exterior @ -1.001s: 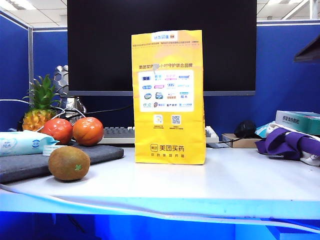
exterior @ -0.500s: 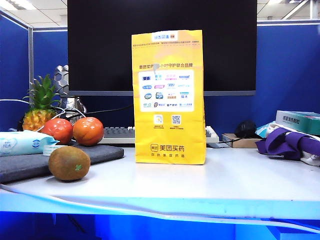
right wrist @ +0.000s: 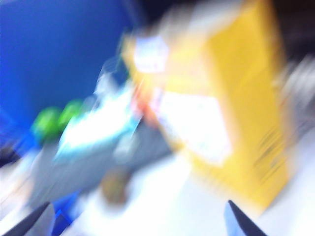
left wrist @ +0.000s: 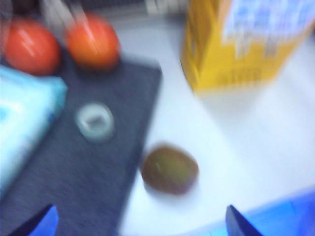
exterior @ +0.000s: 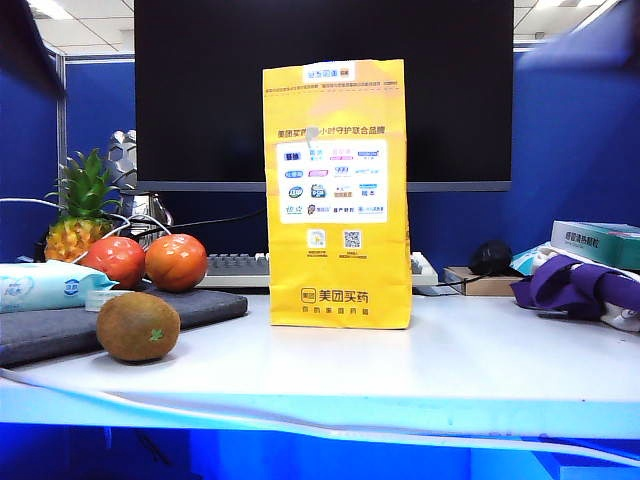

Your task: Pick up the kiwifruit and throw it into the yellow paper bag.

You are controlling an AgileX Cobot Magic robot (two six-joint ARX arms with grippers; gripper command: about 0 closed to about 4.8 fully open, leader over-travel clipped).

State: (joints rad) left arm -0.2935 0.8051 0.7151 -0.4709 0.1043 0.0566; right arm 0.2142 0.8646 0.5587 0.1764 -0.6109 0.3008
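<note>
The fuzzy brown kiwifruit (exterior: 138, 326) lies on the white tabletop beside a grey mat, left of the yellow paper bag (exterior: 337, 195), which stands upright. In the left wrist view my left gripper (left wrist: 140, 226) is open, its tips wide apart, and hangs above and short of the kiwifruit (left wrist: 170, 168), with the bag (left wrist: 246, 44) beyond. The right wrist view is badly blurred. There my right gripper (right wrist: 139, 223) is open and empty, with the kiwifruit (right wrist: 115, 186) and the bag (right wrist: 236, 108) ahead of it.
Two red-orange tomatoes (exterior: 115, 260) (exterior: 176, 262) sit on the back of the grey mat and a small pineapple (exterior: 80, 210) stands behind it. A wet-wipes pack (exterior: 45, 285) and a small clear ring (left wrist: 95, 121) lie on the mat. A keyboard (exterior: 238, 268) lies behind the bag and a purple cloth (exterior: 580, 285) at the right.
Blurred arm shapes have come into the top corners of the exterior view, and the dark part at the right edge has moved up. Kiwifruit and bag have not moved.
</note>
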